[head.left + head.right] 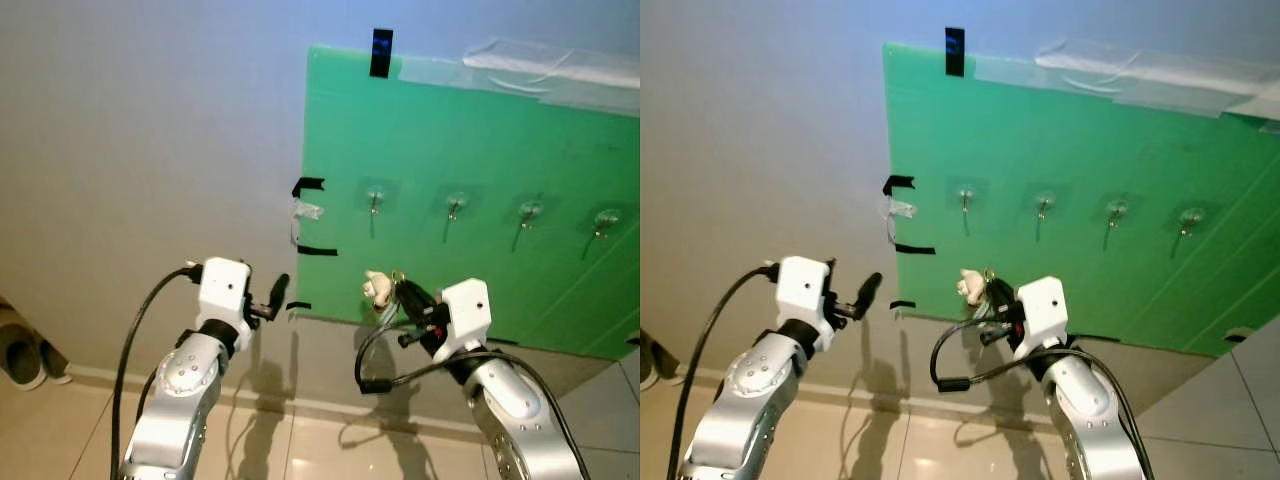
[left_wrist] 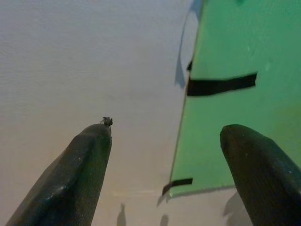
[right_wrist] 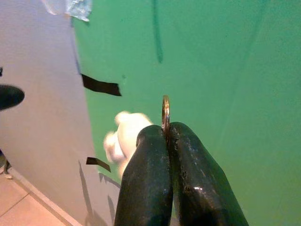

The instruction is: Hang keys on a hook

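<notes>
A green board [image 1: 480, 150] is taped to the wall and carries a row of several clear suction hooks; the leftmost hook [image 1: 375, 200] is the closest to my right gripper. My right gripper [image 1: 405, 293] is raised in front of the board's lower left part, below that hook. It is shut on a brass key ring [image 3: 165, 113], from which a small white charm [image 1: 375, 288] hangs. My left gripper [image 1: 278, 292] is held up near the board's left edge, open, with nothing between its fingers [image 2: 84, 165].
Black tape strips [image 1: 310, 186] mark the board's left edge, and clear tape holds its top. Shoes [image 1: 25, 355] lie on the tiled floor at the far left by the skirting. The bare grey wall stretches left of the board.
</notes>
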Robot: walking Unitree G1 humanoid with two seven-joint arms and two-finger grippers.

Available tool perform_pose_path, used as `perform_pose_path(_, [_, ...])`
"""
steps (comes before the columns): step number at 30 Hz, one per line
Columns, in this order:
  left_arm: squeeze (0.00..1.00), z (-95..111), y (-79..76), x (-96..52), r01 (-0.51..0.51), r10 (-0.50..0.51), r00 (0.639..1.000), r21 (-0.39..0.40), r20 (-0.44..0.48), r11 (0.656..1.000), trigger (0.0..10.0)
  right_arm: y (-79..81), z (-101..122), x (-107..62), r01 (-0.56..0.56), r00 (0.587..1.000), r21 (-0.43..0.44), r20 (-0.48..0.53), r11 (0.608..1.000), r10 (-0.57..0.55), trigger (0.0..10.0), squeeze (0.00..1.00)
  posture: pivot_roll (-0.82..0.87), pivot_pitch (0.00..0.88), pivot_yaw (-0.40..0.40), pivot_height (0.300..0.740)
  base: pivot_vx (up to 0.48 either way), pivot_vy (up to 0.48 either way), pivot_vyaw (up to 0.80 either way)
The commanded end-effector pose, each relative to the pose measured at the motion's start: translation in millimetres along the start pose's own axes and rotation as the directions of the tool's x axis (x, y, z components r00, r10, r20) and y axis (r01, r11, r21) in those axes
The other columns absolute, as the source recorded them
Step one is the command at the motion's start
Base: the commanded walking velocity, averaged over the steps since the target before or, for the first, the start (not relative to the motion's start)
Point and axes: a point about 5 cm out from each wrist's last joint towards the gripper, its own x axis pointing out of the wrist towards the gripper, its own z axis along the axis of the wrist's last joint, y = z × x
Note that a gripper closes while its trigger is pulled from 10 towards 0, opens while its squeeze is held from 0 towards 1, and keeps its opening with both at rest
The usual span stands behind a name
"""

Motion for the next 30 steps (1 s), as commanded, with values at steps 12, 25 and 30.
perform_pose_path(12, [0.00,-1,-20.3,21.4,0.186,-0.186,0.982,-0.019,0.017,0.982,10.0,-3.6,0,-13.6,0.041,0.998,0.011,-0.051,0.999,-0.041,0.0,0.00,-0.08,0.000,0.039,0.740,0.000,0.000,0.00])
perform_pose_path(25, [0.00,-5,4.9,-14.4,-0.007,0.012,0.992,-0.042,0.126,0.999,10.0,-14.1,-8,-67.1,0.236,0.971,-0.020,-0.035,0.972,-0.237,0.0,0.00,-0.11,0.000,0.036,0.740,0.000,0.000,0.00])
perform_pose_path(30, [0.00,-3,8.3,-19.2,-0.005,0.011,0.988,-0.043,0.157,0.999,10.0,-16.5,-23,-82.2,0.301,0.951,-0.005,-0.068,0.954,-0.301,0.0,0.00,-0.09,0.000,0.022,0.740,0.000,0.000,0.00])
